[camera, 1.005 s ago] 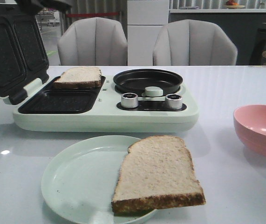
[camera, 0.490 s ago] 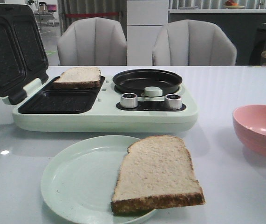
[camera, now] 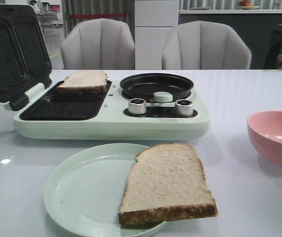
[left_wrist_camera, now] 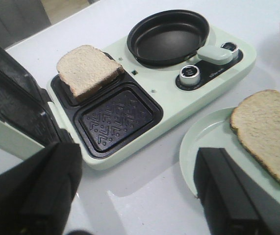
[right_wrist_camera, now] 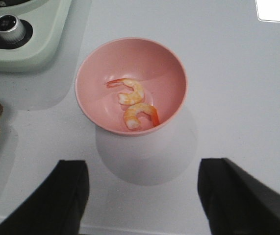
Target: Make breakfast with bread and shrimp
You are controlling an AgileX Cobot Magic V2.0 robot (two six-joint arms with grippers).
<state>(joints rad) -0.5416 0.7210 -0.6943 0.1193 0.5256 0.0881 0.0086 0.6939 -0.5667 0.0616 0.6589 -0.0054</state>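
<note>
One bread slice point(camera: 84, 81) point(left_wrist_camera: 87, 70) lies on the far grill plate of the pale-green breakfast maker point(camera: 111, 126) point(left_wrist_camera: 179, 105). A second bread slice point(camera: 165, 183) point(left_wrist_camera: 269, 134) rests on the pale-green plate point(camera: 81, 190) point(left_wrist_camera: 206, 147), hanging over its right rim. Two shrimp point(right_wrist_camera: 135, 104) lie in the pink bowl point(camera: 275, 137) point(right_wrist_camera: 130, 83). My left gripper point(left_wrist_camera: 140, 191) is open above bare table between the maker and the plate. My right gripper point(right_wrist_camera: 142, 196) is open above the table just short of the bowl. Neither gripper shows in the front view.
The maker's lid point(camera: 12, 52) stands open at the left. Its near grill plate point(camera: 64, 107) point(left_wrist_camera: 117, 120) and round black pan point(camera: 156, 85) point(left_wrist_camera: 168, 36) hold nothing. Two knobs point(camera: 137, 105) and a pale-green pan handle point(camera: 162, 97) face me. Two grey chairs point(camera: 99, 44) stand behind the table.
A dark arm part that showed at the top left of the front view one second ago has left that view. Bread, plate and bowl stay put.
</note>
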